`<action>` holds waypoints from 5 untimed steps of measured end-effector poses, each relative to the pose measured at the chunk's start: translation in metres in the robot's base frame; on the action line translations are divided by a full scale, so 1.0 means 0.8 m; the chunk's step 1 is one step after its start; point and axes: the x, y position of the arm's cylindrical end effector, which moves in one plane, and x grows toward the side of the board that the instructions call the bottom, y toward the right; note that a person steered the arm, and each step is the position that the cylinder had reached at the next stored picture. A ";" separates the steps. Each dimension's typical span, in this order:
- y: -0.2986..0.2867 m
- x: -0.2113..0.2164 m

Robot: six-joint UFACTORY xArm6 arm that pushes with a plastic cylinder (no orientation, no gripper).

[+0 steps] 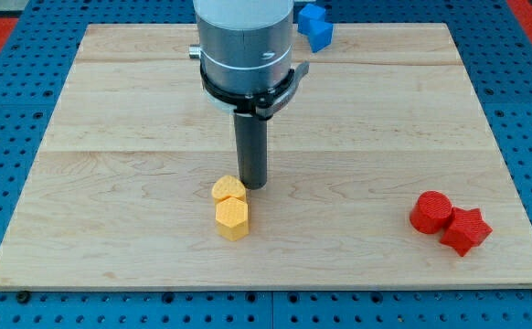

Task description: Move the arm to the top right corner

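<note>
My tip (252, 185) is the lower end of a dark rod under a grey cylinder body (245, 50). It stands near the middle of the wooden board (111, 137), just to the upper right of a yellow heart block (228, 190), close to it or touching it. A yellow hexagon block (232, 217) lies right below the heart. The board's top right corner (444, 32) is far from the tip, up and to the view's right.
A blue block (316, 26) sits at the board's top edge, just to the right of the arm body. A red cylinder (430, 212) and a red star block (466, 230) touch each other at the lower right. A blue pegboard (10, 110) surrounds the board.
</note>
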 end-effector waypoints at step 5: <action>-0.064 -0.058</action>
